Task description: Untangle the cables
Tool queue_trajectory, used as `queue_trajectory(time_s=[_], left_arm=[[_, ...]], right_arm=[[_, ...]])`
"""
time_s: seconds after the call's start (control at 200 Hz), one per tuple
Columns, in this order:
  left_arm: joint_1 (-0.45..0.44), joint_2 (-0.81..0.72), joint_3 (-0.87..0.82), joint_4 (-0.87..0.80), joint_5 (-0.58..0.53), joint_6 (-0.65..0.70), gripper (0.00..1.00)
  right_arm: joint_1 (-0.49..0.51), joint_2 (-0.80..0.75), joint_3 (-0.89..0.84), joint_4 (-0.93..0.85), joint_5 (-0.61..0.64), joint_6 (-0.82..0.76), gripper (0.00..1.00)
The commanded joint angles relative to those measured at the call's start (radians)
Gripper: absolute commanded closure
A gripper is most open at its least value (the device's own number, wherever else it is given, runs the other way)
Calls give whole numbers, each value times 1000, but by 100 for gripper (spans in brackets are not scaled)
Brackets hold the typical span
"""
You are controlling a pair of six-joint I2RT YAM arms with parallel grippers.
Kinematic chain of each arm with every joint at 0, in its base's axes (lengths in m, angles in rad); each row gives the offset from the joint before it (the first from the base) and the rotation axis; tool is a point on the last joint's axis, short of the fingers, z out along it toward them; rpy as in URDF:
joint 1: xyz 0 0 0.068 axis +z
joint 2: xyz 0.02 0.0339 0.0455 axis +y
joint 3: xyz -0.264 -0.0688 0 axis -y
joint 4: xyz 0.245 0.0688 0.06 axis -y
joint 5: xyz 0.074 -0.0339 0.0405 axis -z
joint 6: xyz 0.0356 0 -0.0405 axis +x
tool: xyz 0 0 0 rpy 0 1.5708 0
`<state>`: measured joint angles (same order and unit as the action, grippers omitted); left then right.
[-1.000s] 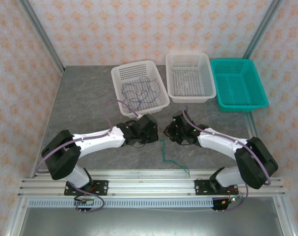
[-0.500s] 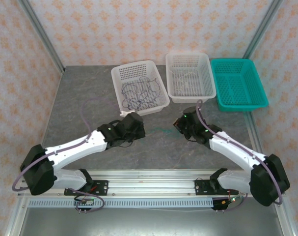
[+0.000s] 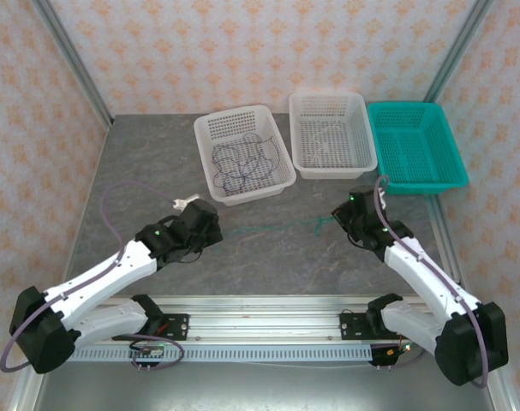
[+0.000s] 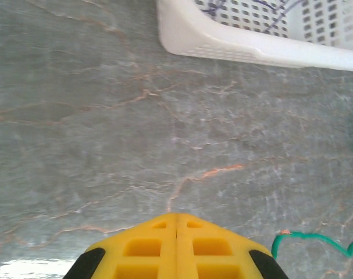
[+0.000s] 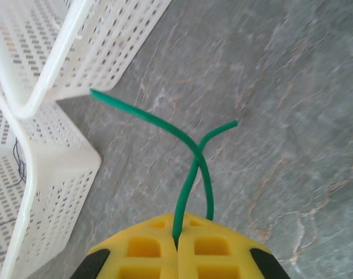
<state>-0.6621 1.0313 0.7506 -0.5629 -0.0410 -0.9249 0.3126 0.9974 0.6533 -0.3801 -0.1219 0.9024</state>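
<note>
A teal-green cable [image 3: 268, 228] lies stretched across the table between my two grippers. My right gripper [image 3: 336, 215] is shut on it. In the right wrist view the cable [image 5: 191, 142] rises out of the seam of the yellow jaws [image 5: 177, 225] and crosses its own short free end. My left gripper [image 3: 217, 229] is shut, its jaws [image 4: 176, 216] pressed flat with nothing in the seam. The green cable [image 4: 316, 237] slips under the edge of its right finger; whether it is pinched there I cannot tell. A dark purple cable [image 3: 242, 163] lies coiled in the left white basket. A thin white cable [image 3: 326, 144] lies in the middle basket.
Three baskets stand in a row at the back: a left white one [image 3: 201, 137], a middle white one [image 3: 328, 97] and a teal one [image 3: 405, 107]. The left basket's wall [image 4: 223, 43] is close ahead of my left gripper. White basket walls [image 5: 60, 168] stand left of my right gripper.
Both arms have swung apart from the middle of the table, left going left, right going right. The green cable, first lying bent near the front, is now drawn out straight between them.
</note>
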Motion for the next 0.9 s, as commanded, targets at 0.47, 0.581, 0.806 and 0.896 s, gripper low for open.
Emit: queue_trajectory(time_s=[0.47,0.581,0.806,0.896], left_arm=[[201,-223,-139,-153,-1,77,100],[201,-196,-149,-79,52,69,82],[201,-226,-86,-53,78,147,28],[200,-262,-14,-98,79,213,28]], right_arm=[[-251,-115,39,-9,-251,-179,100],[-231,-87,40,78,-430,-169,100],[-104,-66,110,85,-486,-242,100],[-60,-45,140,85,-487,-233,100]])
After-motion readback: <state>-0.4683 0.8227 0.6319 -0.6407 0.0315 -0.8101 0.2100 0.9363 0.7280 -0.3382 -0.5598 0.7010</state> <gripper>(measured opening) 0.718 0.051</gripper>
